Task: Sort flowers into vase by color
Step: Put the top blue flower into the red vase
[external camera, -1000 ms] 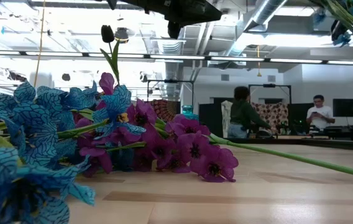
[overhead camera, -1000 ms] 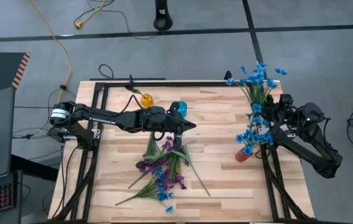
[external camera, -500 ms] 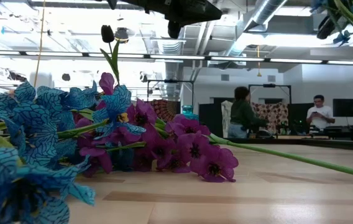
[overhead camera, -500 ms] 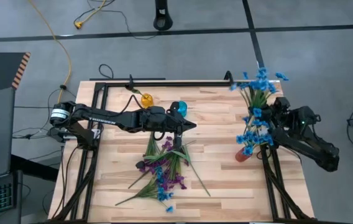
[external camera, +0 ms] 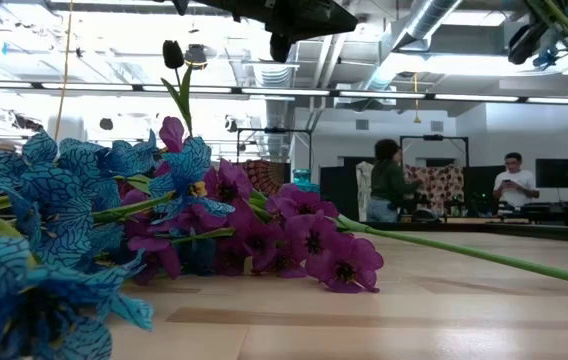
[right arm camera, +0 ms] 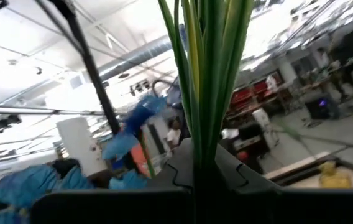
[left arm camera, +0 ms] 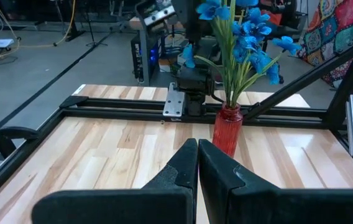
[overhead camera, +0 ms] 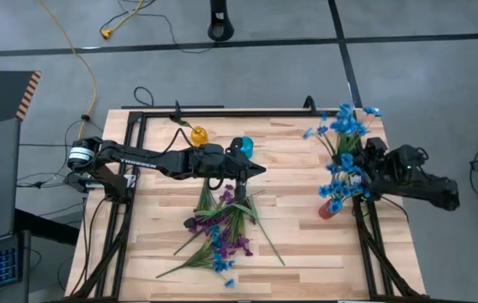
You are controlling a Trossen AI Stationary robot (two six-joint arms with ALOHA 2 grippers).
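A red vase (overhead camera: 327,210) near the table's right edge holds blue flowers (left arm camera: 251,37). Beside it my right gripper (overhead camera: 359,165) is shut on a blue sprig, whose blossoms (overhead camera: 345,124) spread toward the far right corner. Loose purple and blue flowers (overhead camera: 220,225) lie flat in a pile at mid-table, close to the camera in the low view as flowers (external camera: 214,220). My left gripper (overhead camera: 260,171) hangs shut and empty above the far end of the pile, pointing at the red vase (left arm camera: 227,127). My right gripper pinches several thin green stems (right arm camera: 205,140) of the blue sprig between its two fingers (right arm camera: 238,177). The stems run on past the fingers along the way they point, slanting upward. The gripper hides the stems' lower ends, so whether they reach the vase does not show.
A yellow vase (overhead camera: 198,135) and a teal vase (overhead camera: 244,147) stand at the far middle of the table. A black frame (overhead camera: 222,113) runs round the table's edges. Two people (external camera: 394,190) are in the room behind.
My right arm has swung round at the table's right edge and its gripper has tipped upward, still shut on the blue sprig. The sprig's blossoms have shifted a little toward the table's left and near edges.
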